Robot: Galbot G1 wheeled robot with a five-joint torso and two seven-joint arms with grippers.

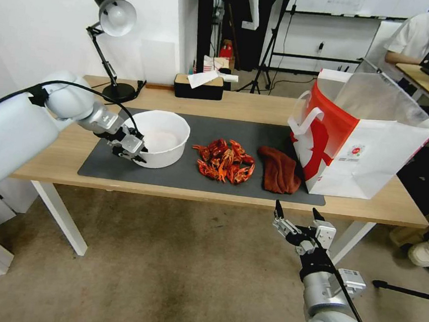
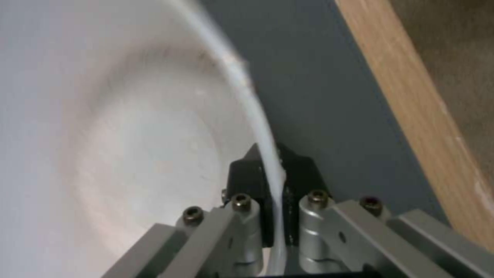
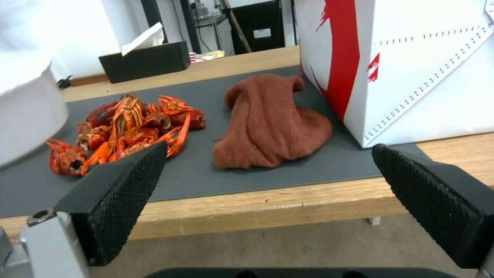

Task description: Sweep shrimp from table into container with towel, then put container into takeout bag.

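Your left pincer (image 1: 133, 149) is clamped on the near rim of the white container (image 1: 160, 136), on the table's (image 1: 260, 108) grey mat. Right of it lie the shrimp (image 1: 224, 160), then the towel (image 1: 279, 170) (touching the takeout bag (image 1: 377, 151)). Your right pincer (image 1: 296, 213) hangs released before the table edge.

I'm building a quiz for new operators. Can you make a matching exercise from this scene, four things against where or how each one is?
Things:
1. container
2. shrimp
3. towel
4. right end effector

States:
a. open, off the table's front edge
b. heaped mid-mat
c. rim pinched by the left end effector
d. beside the bag

Pairs: 1-c, 2-b, 3-d, 4-a
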